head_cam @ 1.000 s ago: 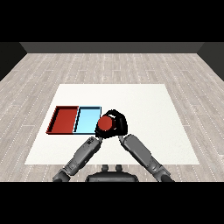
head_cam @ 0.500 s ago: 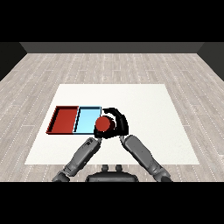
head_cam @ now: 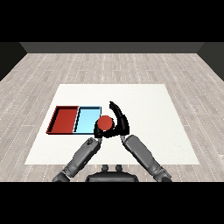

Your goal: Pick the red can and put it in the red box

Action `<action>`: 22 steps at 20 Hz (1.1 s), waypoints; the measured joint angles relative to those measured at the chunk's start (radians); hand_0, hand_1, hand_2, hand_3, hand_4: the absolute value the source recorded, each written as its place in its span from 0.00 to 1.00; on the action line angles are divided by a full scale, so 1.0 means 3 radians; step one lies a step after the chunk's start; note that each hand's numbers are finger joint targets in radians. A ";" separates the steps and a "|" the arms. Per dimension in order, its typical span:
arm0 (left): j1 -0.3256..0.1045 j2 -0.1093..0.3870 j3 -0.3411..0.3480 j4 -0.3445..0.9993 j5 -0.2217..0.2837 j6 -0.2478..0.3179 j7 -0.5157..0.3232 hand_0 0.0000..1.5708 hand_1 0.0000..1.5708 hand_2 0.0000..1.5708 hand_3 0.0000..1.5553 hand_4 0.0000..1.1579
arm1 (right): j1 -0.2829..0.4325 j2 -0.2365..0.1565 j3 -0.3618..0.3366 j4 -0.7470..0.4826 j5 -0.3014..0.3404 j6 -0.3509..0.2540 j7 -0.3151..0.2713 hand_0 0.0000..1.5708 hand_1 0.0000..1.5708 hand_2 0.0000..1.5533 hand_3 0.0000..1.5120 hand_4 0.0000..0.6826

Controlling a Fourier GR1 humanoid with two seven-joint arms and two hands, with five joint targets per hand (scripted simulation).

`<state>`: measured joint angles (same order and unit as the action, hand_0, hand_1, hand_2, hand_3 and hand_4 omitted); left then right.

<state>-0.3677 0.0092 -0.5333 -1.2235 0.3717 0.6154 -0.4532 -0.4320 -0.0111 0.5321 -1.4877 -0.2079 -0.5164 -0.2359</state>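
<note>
Left hand (head_cam: 120, 124) curled round red can (head_cam: 105, 123) | round, smooth top

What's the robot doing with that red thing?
The robot's right hand is opening away from a red can and the left hand holds it at the near right edge of the light blue tray. The red tray, where the can should go, lies just beyond it to the left. The left hand sits under the can, mostly hidden.
</note>
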 measured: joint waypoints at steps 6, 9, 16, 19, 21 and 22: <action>0.0035 -0.0020 -0.0028 -0.0076 -0.0092 0.0057 -0.0004 1.00 1.00 1.00 0.95 0.98 | 0.0122 0.0025 -0.0114 -0.0109 0.0102 0.0102 0.0093 0.00 0.00 0.00 0.00 0.00; 0.0023 -0.0025 0.0040 -0.0087 -0.0128 0.0040 0.0042 1.00 1.00 1.00 0.94 0.98 | 0.0173 0.0026 -0.0201 -0.0206 0.0084 0.0190 0.0162 0.00 0.00 0.00 0.00 0.00; 0.0014 0.0035 0.0297 -0.0059 -0.0220 -0.0115 0.0049 1.00 1.00 1.00 0.95 0.97 | 0.0622 -0.0132 -0.0375 -0.0701 0.0055 0.0455 0.0130 0.00 0.00 0.00 0.00 0.00; 0.0007 0.0077 0.0398 -0.0093 -0.0296 -0.0105 0.0097 1.00 1.00 1.00 0.95 0.98 | 0.0785 -0.0209 -0.0534 -0.0884 -0.0083 0.0595 0.0111 0.00 0.00 0.00 0.00 0.00; 0.0031 0.0166 0.0482 -0.0187 -0.0302 -0.0136 0.0159 1.00 1.00 1.00 0.95 0.98 | 0.0931 -0.0309 -0.0608 -0.1128 -0.0135 0.0640 0.0191 0.00 0.00 0.00 0.00 0.00; 0.0029 0.0221 0.0533 -0.0236 -0.0309 -0.0148 0.0198 1.00 1.00 1.00 0.95 0.97 | 0.0970 -0.0344 -0.0658 -0.1179 -0.0140 0.0658 0.0193 0.00 0.00 0.00 0.00 0.00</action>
<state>-0.3590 0.0755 -0.3732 -1.2942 0.2790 0.5711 -0.3938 -0.1412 -0.1145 0.3348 -1.8415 -0.2499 -0.3191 -0.1779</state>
